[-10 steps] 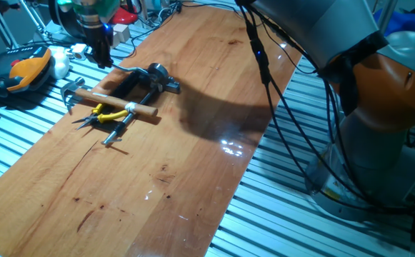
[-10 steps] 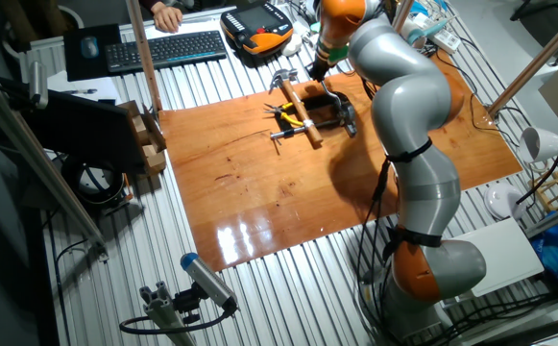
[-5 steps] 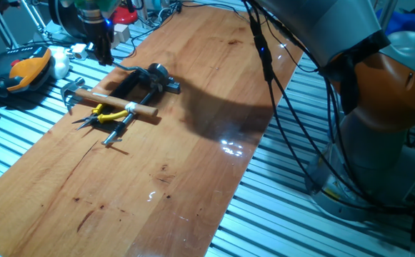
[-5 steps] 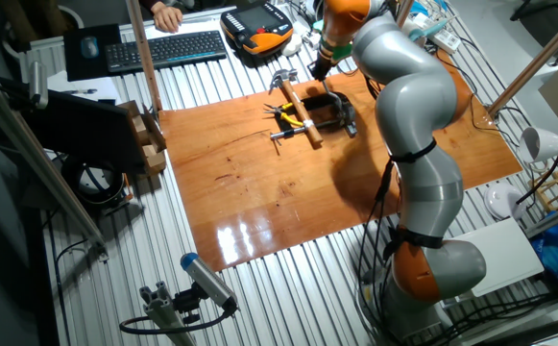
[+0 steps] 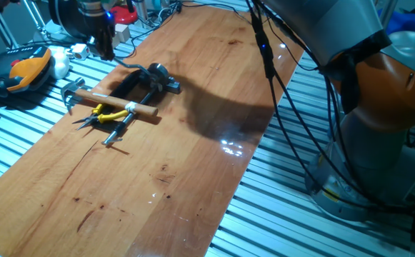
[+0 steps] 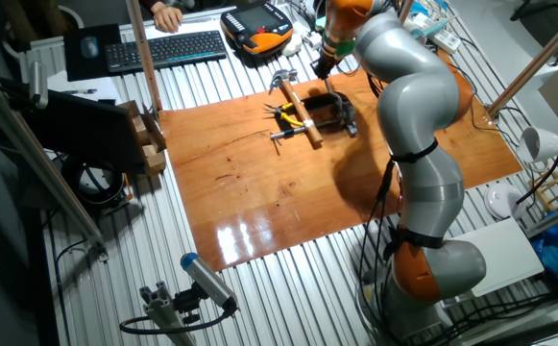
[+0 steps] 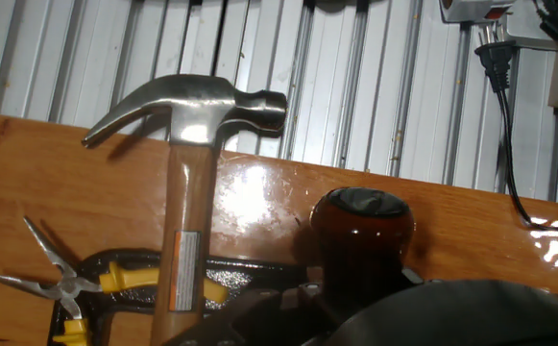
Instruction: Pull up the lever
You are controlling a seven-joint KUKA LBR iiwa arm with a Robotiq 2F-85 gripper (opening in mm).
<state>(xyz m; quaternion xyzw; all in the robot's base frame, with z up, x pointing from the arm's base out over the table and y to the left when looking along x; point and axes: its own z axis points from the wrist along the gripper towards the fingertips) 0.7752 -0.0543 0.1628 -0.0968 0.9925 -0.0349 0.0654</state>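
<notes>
The lever's dark reddish-brown knob point(image 7: 360, 226) fills the lower middle of the hand view, close to the camera. Its thin rod point(image 5: 131, 67) runs from the grey bracket point(image 5: 166, 84) on a black base toward my gripper point(image 5: 106, 56) at the board's left edge. The fingers grip the rod's knob end, which hides the knob in that fixed view. In the other fixed view, the gripper point(image 6: 323, 69) hangs over the same base point(image 6: 334, 111). In the hand view only a dark blur at the bottom shows of the hand.
A hammer point(image 5: 114, 103) with a pale wooden shaft lies across yellow pliers point(image 5: 107, 114) just in front of the base; both show in the hand view point(image 7: 187, 192). An orange teach pendant point(image 5: 28, 68) and cables lie off the board's left end. A keyboard point(image 6: 168, 48) lies beyond.
My gripper has moved a little up and away from the board, and the lever's rod end has risen with it. The hammer and pliers have not moved.
</notes>
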